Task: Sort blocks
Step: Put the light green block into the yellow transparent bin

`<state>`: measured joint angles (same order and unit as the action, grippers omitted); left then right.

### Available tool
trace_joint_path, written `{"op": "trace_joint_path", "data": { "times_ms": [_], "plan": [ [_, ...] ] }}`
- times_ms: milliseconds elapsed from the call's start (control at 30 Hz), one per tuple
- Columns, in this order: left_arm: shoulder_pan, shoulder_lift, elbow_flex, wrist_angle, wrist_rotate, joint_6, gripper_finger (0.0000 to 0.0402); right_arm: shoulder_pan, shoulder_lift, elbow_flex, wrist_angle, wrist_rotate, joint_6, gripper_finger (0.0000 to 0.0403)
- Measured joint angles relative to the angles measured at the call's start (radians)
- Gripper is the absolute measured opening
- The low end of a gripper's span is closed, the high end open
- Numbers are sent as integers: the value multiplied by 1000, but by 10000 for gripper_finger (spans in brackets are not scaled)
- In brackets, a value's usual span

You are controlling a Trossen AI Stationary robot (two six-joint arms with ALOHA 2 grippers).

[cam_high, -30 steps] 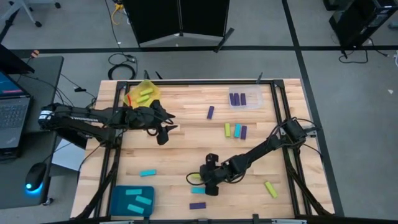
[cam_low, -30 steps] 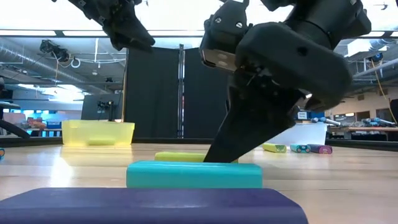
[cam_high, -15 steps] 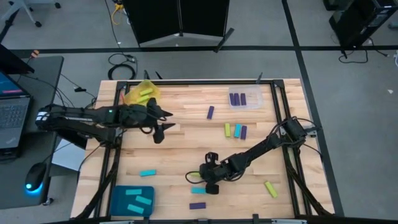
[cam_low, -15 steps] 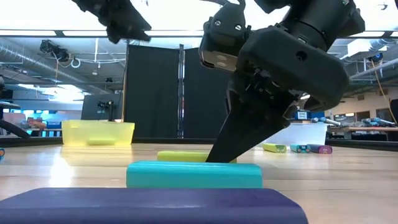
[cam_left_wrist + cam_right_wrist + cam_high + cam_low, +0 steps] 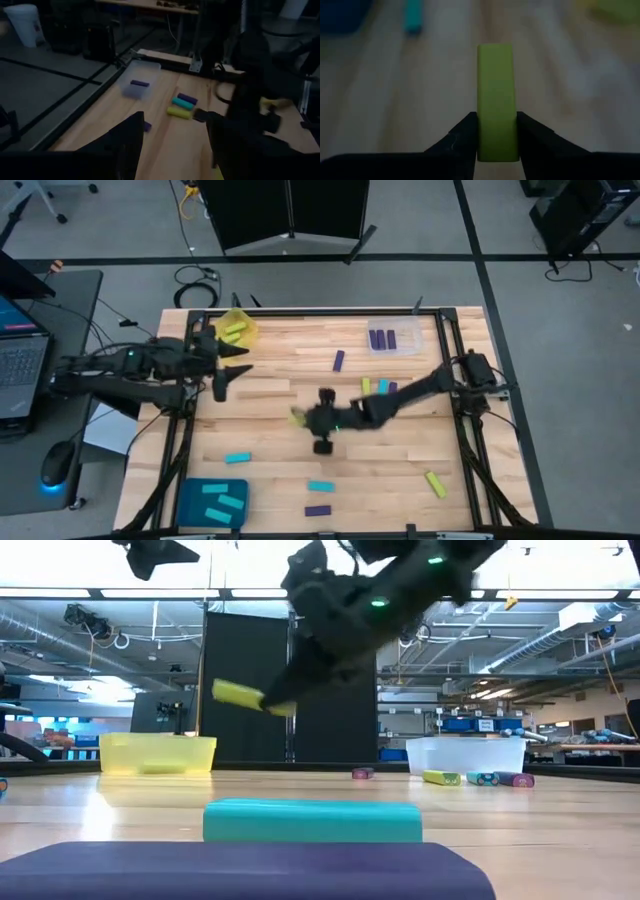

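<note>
My right gripper hangs over the middle of the table, shut on a yellow-green block that is in the air. My left gripper stands open and high near the table's left edge, beside the yellow tray, with nothing between its fingers. Other blocks lie flat on the wood: cyan ones, purple ones and a yellow-green one. My right gripper pinches the yellow-green block between its two fingers, on the two long sides at its near end. The block runs along the fingers and sticks out past their tips. The fingers slant down toward the table's left. The block is lifted clear, slightly tilted.
A clear tray with purple blocks stands at the far right. A teal tray with cyan blocks sits at the near left corner. Three blocks lie together beside my right arm. Black frame rails run along the table's sides.
My right gripper has taken hold of the yellow-green block that lay by the cyan one, lifted it clear and carried it toward the table's far edge and left. My left gripper has drawn back toward the table's left edge and risen.
</note>
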<state>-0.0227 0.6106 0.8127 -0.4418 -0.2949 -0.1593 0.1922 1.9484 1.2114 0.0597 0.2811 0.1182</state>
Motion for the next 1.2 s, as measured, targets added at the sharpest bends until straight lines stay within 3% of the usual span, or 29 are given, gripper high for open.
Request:
{"op": "trace_joint_path", "data": {
  "times_ms": [367, 800, 900, 1200],
  "plan": [
    [0, -89, 0, 9, 15, 92, 223, -265, 153, 395, 15, -131, -140, 120],
    [0, -212, 0, 60, 210, 155, 223, -450, 632, 1139, -76, -276, -86, 120],
    [0, -222, 0, 64, 243, 155, 223, -478, 657, 1091, 76, -278, -32, 120],
    [0, -223, 0, 59, 248, 189, 223, -541, 669, 1092, 162, -222, 80, 120]
  ]
}}
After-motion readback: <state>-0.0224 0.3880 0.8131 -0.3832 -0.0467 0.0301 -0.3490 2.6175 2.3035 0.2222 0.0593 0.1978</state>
